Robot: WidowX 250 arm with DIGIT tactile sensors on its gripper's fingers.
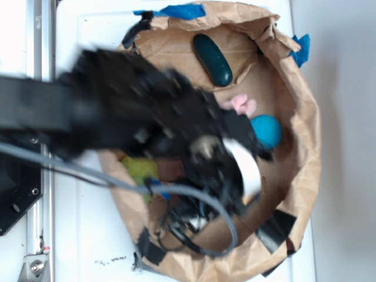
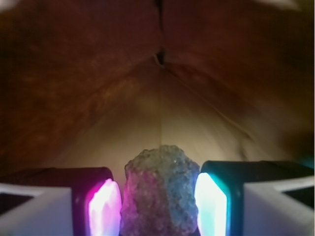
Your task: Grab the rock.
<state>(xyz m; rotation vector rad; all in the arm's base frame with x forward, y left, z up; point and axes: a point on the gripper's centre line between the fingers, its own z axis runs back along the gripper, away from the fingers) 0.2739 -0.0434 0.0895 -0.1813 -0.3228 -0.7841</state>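
Exterior first: reaching in from the left across the white table (image 1: 329,70), hanging the blurred black arm (image 1: 117,111) over the crumpled brown paper basin (image 1: 305,147) and lifting the gripper (image 1: 226,161) from its lower middle. Covering the rock completely from this angle, so showing neither the stone nor the set of the jaws. Leaving alone the smooth dark green oblong (image 1: 212,59) near the upper rim, the pink scrap (image 1: 242,104) and the blue ball (image 1: 267,130) just beside the wrist on the right, probably because none of them is the target. Keeping a yellow-green piece (image 1: 140,169) half tucked under the arm on the left. Taping the paper rim down with blue tape (image 1: 176,10) and black tape patches (image 1: 276,226), apparently to keep the basin from sliding.

Wrist next: looking along the fingers at the brown paper wall (image 2: 162,73) rising ahead. Bracketing the rock (image 2: 160,189), rough and lumpy, squarely in the middle, with the pink-glowing left pad (image 2: 104,206) and the teal-glowing right pad (image 2: 211,199) pressing against its flanks, so apparently pinching the stone rather than standing spread. Centring it this way likely to keep so uneven a lump from twisting out. Not revealing whether the rock is resting on the paper or already clear of it.
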